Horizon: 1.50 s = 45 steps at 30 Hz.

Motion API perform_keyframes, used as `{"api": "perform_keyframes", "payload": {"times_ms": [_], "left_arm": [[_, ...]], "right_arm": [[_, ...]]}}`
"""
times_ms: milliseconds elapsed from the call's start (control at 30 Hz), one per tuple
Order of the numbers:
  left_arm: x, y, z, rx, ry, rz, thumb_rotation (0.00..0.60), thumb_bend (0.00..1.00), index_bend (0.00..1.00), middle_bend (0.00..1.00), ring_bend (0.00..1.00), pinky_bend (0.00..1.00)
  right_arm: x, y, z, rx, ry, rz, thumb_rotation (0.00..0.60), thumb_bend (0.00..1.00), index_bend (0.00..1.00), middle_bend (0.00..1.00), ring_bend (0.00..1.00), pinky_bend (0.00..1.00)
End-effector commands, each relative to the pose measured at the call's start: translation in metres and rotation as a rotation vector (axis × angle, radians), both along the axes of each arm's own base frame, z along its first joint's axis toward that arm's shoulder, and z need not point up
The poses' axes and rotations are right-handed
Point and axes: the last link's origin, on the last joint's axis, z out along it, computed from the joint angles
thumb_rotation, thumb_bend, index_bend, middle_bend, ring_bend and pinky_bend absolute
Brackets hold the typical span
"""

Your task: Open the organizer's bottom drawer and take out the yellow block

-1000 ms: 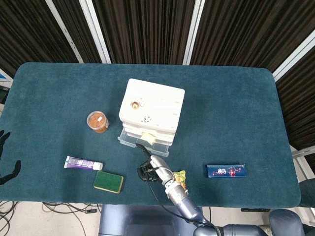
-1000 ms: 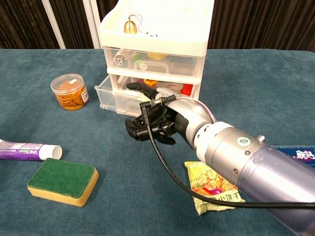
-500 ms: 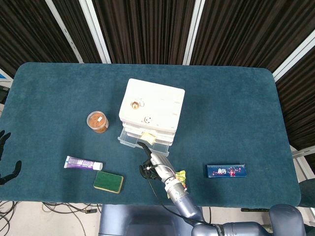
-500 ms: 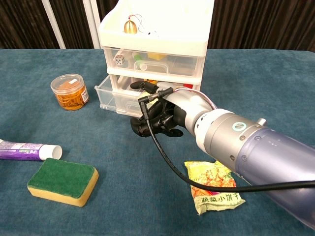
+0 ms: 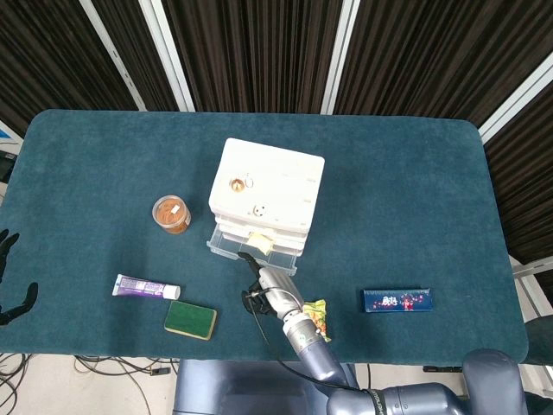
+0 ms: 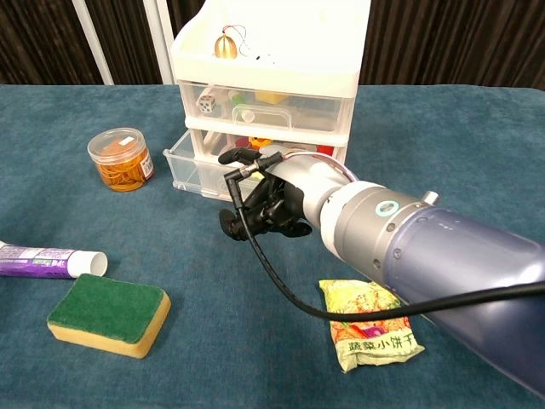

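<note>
Around the organizer (image 5: 266, 196), loose things are lying scattered on the blue table (image 5: 406, 173): a jar of orange rubber bands (image 6: 122, 159) is standing to the left of it, a toothpaste tube (image 5: 146, 287) and a green-and-yellow sponge (image 6: 108, 313) are lying nearer the front edge, a crumpled snack packet (image 6: 370, 332) is sitting just beside the right forearm, and a dark blue box (image 5: 397, 300) is resting well apart to the right.

Right in front of the drawers, the right hand (image 6: 266, 199) is hanging with its dark fingers curled inward; whether they are holding anything cannot be told from either view. This hand and its thick silver forearm are blocking most of the bottom drawer (image 6: 192, 170), which is standing pulled out toward the camera. A pale yellow block (image 5: 260, 243) is showing in the head view inside that open drawer, just ahead of the hand.

On the organizer's lid a small brass bell (image 6: 225, 46) is sitting. Through the clear top drawer a white die (image 6: 207, 103) and a yellow piece are showing; red and orange items are lying in the bottom one.

At the far left edge of the head view, the left hand (image 5: 10, 277) is showing only as dark fingers spread apart, gripping nothing.
</note>
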Motion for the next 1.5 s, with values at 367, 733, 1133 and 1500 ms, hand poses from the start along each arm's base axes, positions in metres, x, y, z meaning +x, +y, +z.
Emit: {"api": "perform_keyframes", "payload": {"times_ms": [367,733,1133,1500], "left_arm": [[0.0,0.0,-0.001,-0.005,0.002,0.002,0.6,0.4,0.03,0.0,0.0,0.0],[0.0,0.0,-0.001,-0.005,0.0,0.003,0.6,0.4,0.03,0.0,0.0,0.0],[0.0,0.0,-0.001,-0.009,0.002,0.009,0.6,0.4,0.03,0.0,0.0,0.0],[0.0,-0.001,-0.001,-0.015,0.0,0.009,0.6,0.4,0.03,0.0,0.0,0.0]], "right_arm": [[0.008,-0.005,0.0,0.013,0.036,-0.001,0.6,0.59,0.15,0.89,0.95,1.0],[0.018,-0.003,0.004,0.022,0.052,0.026,0.6,0.59,0.22,0.89,0.95,1.0],[0.019,-0.002,0.008,0.045,0.056,0.036,0.6,0.59,0.22,0.89,0.95,1.0],[0.026,-0.005,0.015,0.005,0.087,0.042,0.6,0.59,0.2,0.9,0.96,1.0]]}}
